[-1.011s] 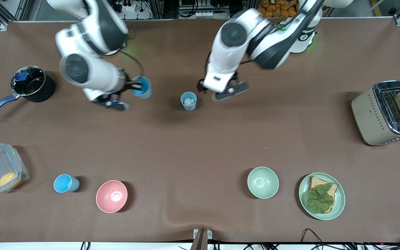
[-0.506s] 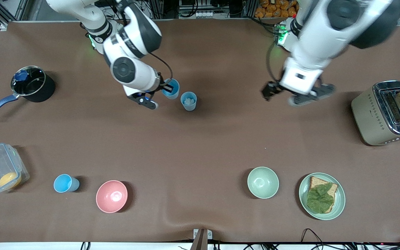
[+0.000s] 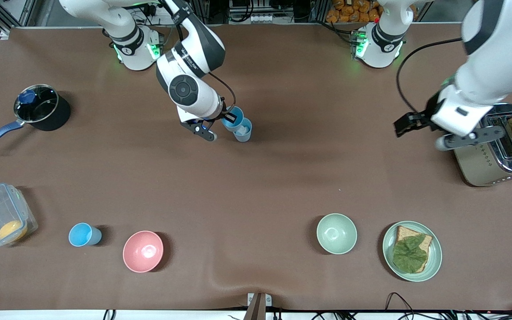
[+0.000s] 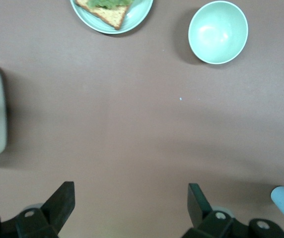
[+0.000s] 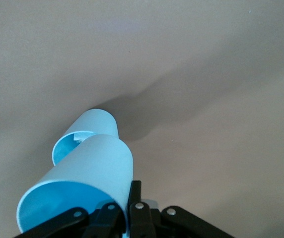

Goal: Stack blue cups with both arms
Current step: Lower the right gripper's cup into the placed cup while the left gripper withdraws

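Your right gripper (image 3: pixel 226 119) is clenched on the rim of the sky-blue cup (image 3: pixel 231 116), which hangs tilted over the table's middle strip, its mouth toward the gripper and its base dipping at the grey-blue cup (image 3: pixel 243 130). That second cup stands upright on the table, mouth up. The right wrist view shows the held cup (image 5: pixel 82 186) overlapping the standing cup's (image 5: pixel 85 141) rim; whether the two touch is, from either view, uncertain. The standing cup's contents are mostly hidden. Your left gripper (image 3: pixel 434 132) hangs released beside the toaster (image 3: pixel 482 164), fingers (image 4: pixel 57 208) spread, empty, seen only partly at its wrist view's edge.
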`<state>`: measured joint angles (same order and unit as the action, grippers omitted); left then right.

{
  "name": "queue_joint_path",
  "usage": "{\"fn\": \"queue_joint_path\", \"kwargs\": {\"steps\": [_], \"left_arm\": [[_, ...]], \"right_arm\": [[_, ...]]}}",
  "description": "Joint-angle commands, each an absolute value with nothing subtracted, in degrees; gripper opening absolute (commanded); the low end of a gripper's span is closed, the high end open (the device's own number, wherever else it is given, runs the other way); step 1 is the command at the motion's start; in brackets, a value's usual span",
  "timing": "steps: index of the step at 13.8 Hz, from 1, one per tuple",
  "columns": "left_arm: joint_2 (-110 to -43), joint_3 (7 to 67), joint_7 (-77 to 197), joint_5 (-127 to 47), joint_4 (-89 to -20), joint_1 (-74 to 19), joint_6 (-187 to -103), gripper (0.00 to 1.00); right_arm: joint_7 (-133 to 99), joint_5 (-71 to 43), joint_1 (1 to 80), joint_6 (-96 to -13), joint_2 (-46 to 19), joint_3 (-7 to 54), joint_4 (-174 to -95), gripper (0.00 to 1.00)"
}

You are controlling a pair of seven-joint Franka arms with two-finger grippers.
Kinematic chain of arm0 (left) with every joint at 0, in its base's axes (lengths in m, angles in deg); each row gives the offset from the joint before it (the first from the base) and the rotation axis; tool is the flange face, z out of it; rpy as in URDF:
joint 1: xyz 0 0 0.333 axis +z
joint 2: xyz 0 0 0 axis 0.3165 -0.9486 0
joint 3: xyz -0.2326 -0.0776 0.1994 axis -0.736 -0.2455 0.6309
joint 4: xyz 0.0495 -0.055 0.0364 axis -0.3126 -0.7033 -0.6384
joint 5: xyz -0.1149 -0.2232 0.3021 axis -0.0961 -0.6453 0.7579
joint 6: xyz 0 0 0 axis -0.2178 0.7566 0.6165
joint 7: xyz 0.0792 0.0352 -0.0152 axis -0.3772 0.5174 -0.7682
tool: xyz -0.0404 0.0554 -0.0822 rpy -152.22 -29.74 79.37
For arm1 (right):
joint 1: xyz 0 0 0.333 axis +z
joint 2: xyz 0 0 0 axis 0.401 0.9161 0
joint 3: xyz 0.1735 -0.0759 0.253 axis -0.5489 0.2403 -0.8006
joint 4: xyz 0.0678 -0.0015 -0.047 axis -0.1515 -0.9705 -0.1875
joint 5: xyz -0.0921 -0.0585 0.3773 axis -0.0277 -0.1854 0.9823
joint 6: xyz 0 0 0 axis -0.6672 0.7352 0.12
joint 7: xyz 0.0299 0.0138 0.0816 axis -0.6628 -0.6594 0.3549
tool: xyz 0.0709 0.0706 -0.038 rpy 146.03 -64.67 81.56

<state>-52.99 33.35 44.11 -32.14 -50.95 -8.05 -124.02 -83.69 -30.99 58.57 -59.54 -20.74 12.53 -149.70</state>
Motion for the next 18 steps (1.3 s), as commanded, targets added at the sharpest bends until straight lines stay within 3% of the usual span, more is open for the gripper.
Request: {"fn": "queue_joint_path", "kwargs": {"steps": [1,6,8,10,12,13,14,15,16,18], "left_arm": [[-52.11,33.05,46.47,-30.68,-47.4,-6.06,-118.83,1.0],[-52.11,34.1,51.21,-29.46,-43.71,-5.44,-117.07,1.0],[-51.94,39.86,55.43,-29.54,-43.52,-8.67,-115.22,1.0],[-51.5,49.97,58.42,-30.33,-43.35,-16.14,-115.13,1.0],[-51.59,50.98,59.58,-30.25,-43.26,-16.78,-115.13,1.0],[-51.67,50.8,59.32,-30.24,-43.26,-16.78,-115.13,1.0],[-51.67,49.85,59.32,-30.24,-43.26,-16.34,-115.13,1.0],[-51.59,48.88,59.14,-30.33,-43.26,-15.91,-114.96,1.0],[-51.59,48.69,59.14,-30.33,-43.17,-15.47,-114.61,1.0],[-51.59,48.69,59.31,-30.33,-43.17,-15.29,-114.51,1.0]], "right_arm": [[-85.21,-29.49,59.94,-60.75,-20.12,13.22,-149.42,0.0],[-86.79,-29.49,60.3,-61.98,-17.49,13.22,-148.11,0.0],[-89.5,-29.58,60.56,-62.07,-16.25,13.22,-146.7,0.0],[-89.87,-29.58,61.43,-62.16,-15.81,13.22,-146.34,0.0],[-89.87,-29.58,61.61,-62.07,-15.28,13.22,-146.26,0.0],[-89.87,-29.58,61.61,-61.98,-15.28,13.22,-146.17,0.08],[-90.3,-29.58,61.61,-61.63,-15.37,13.22,-145.82,0.4],[-92.48,-29.58,61.53,-61.46,-15.54,13.22,-145.55,0.65],[-94.42,-30.19,61.44,-61.11,-15.8,13.22,-144.51,1.0],[-94.44,-30.98,60.83,-56.3,-17.12,13.66,-141.62,1.0]]}}
